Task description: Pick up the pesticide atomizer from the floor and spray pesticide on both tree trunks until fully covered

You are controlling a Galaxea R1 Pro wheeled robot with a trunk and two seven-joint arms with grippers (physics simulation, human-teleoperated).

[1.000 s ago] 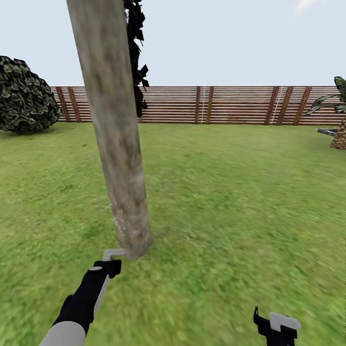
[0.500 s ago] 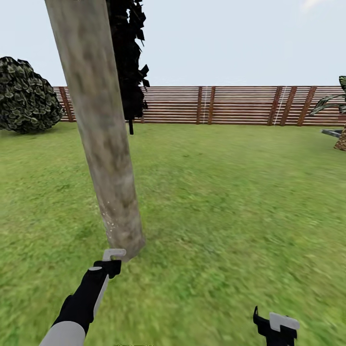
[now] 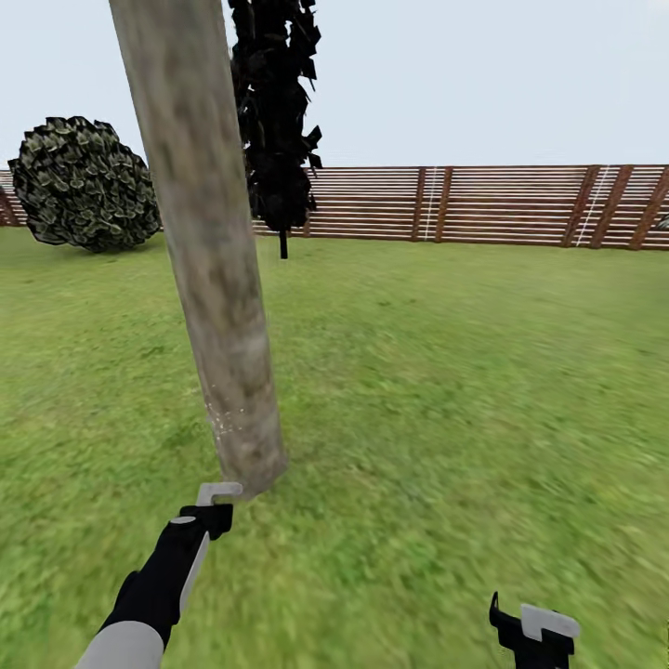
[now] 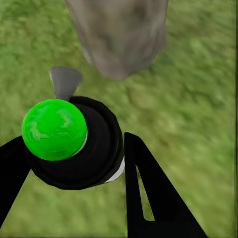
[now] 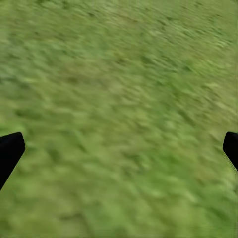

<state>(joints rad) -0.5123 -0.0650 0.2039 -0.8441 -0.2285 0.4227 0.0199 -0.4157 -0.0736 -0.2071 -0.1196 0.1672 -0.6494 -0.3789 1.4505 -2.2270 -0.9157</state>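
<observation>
Atomizer (image 4: 74, 144): black body, green ball top, grey nozzle, in left gripper (image 4: 69, 168).

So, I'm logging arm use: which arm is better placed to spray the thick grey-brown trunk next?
Left. The left gripper holds the green-capped black atomizer close by the mottled grey-brown trunk; the right gripper hangs open over grass.

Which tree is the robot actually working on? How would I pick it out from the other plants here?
Start at the brown slatted wooden fence across the back of the lawn, then come forward to the thick, bare, grey-brown trunk rising just ahead of the left gripper. Unlike the thin-stemmed black columnar tree and round leafy bush, it is branchless and widest.
</observation>
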